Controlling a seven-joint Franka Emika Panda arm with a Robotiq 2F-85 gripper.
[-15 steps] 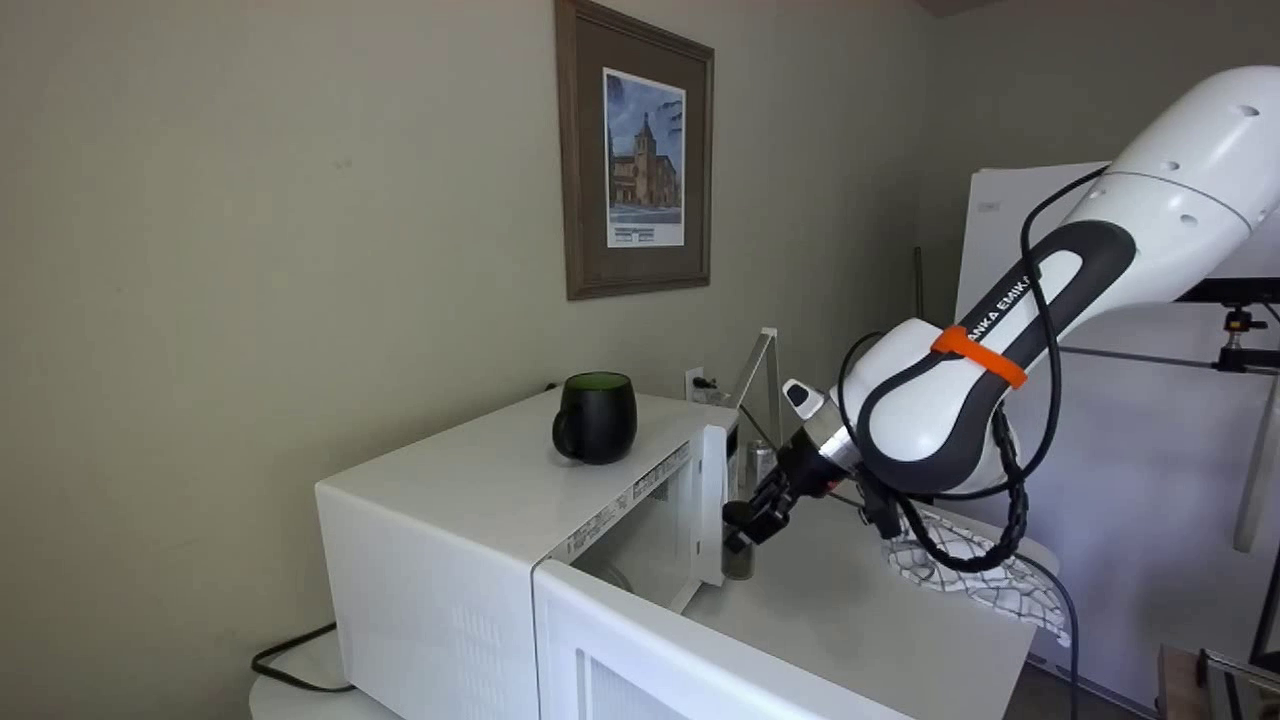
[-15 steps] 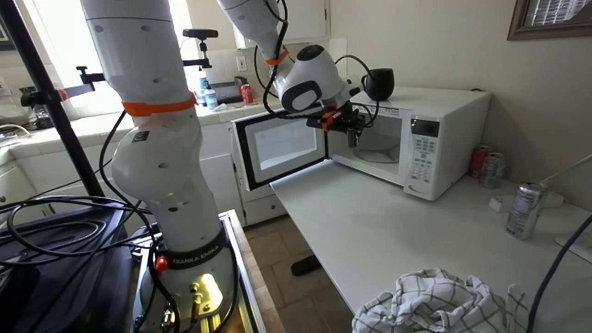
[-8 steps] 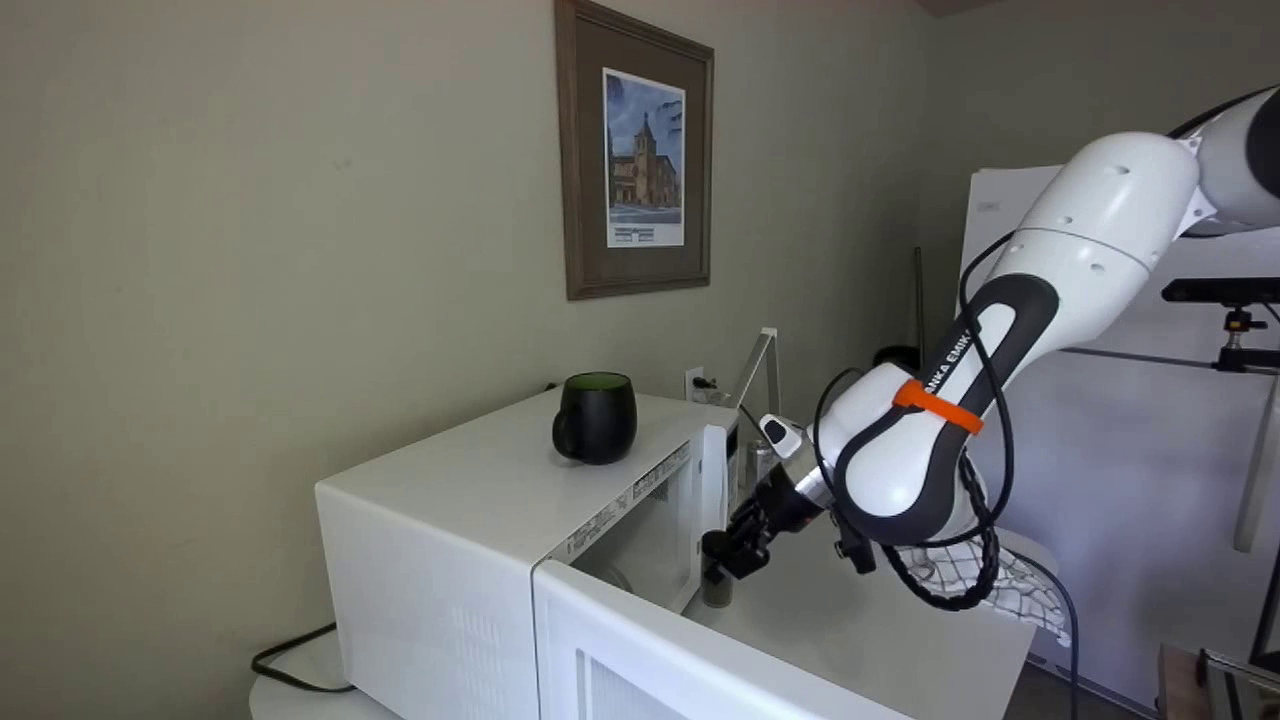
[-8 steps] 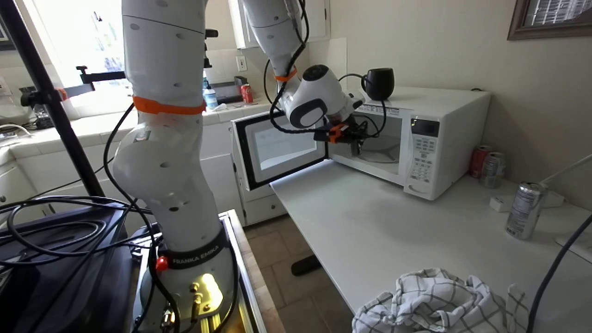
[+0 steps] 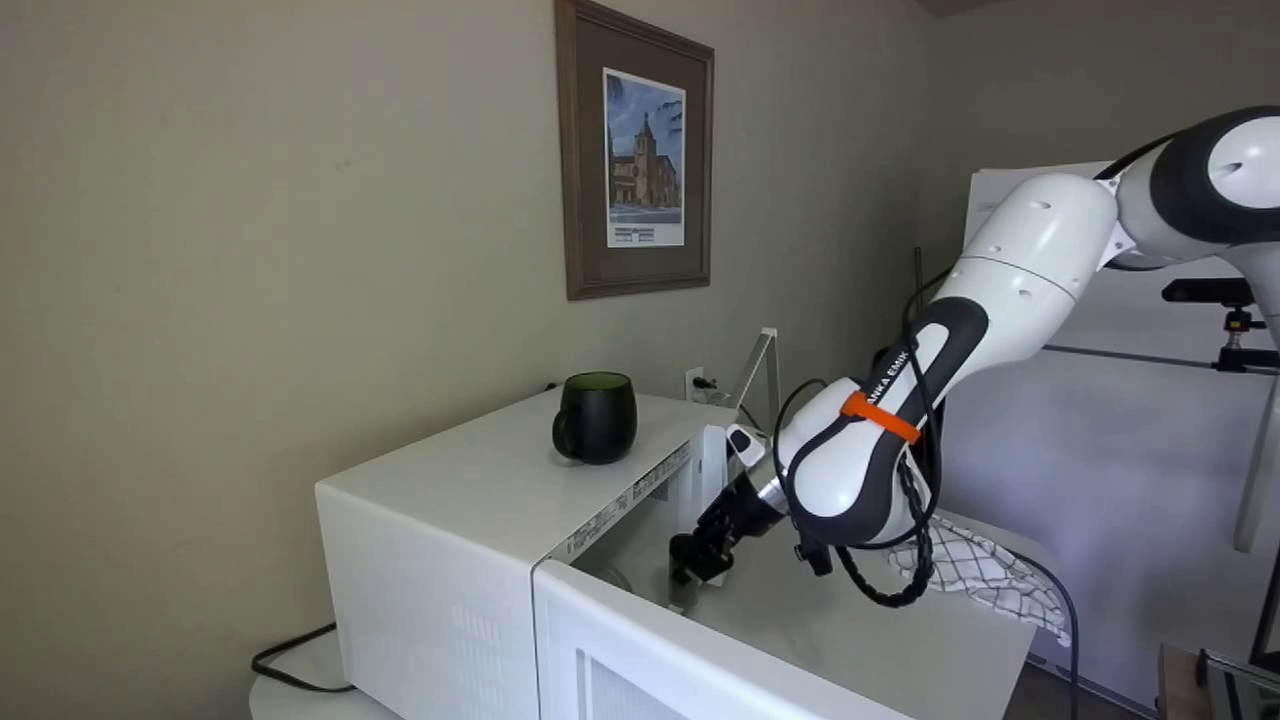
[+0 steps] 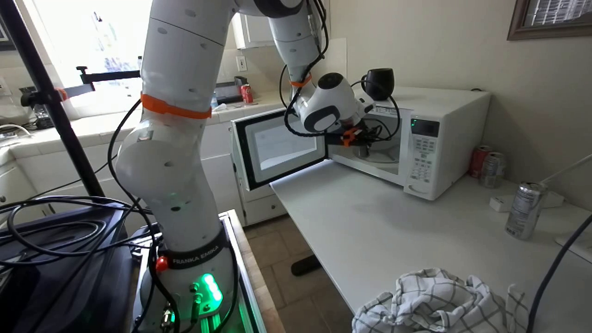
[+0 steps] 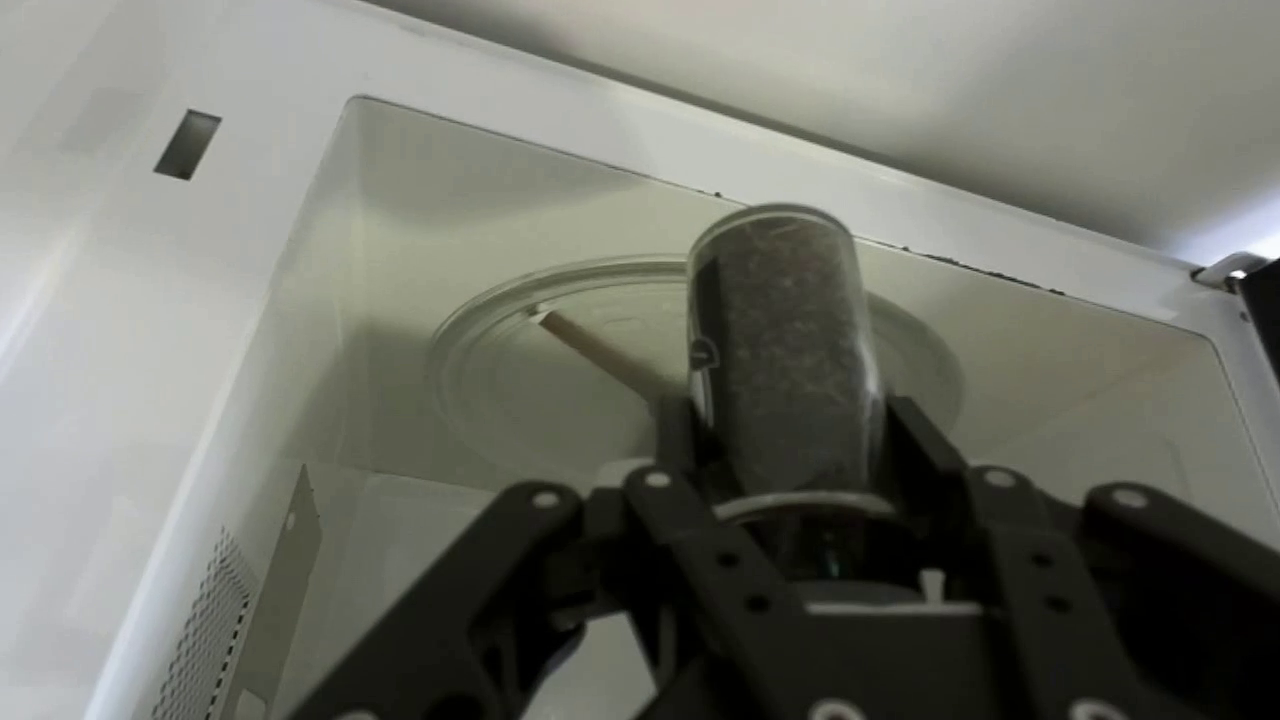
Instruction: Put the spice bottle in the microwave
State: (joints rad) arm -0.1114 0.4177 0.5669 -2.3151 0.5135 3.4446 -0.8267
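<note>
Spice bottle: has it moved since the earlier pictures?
Yes: in an exterior view, the spice bottle has moved left and down in the picture, toward the microwave.

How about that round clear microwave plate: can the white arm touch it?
Probably yes: with the white microwave door open, nothing visible blocks the black gripper holding the small clear spice bottle.

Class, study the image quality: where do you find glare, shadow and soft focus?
In an exterior view, the window is nearly washed out to white, and a green light glares; in the wrist view, the fingers gripping the spice bottle look slightly soft, and a shadow runs along the outer edge of the microwave.
</note>
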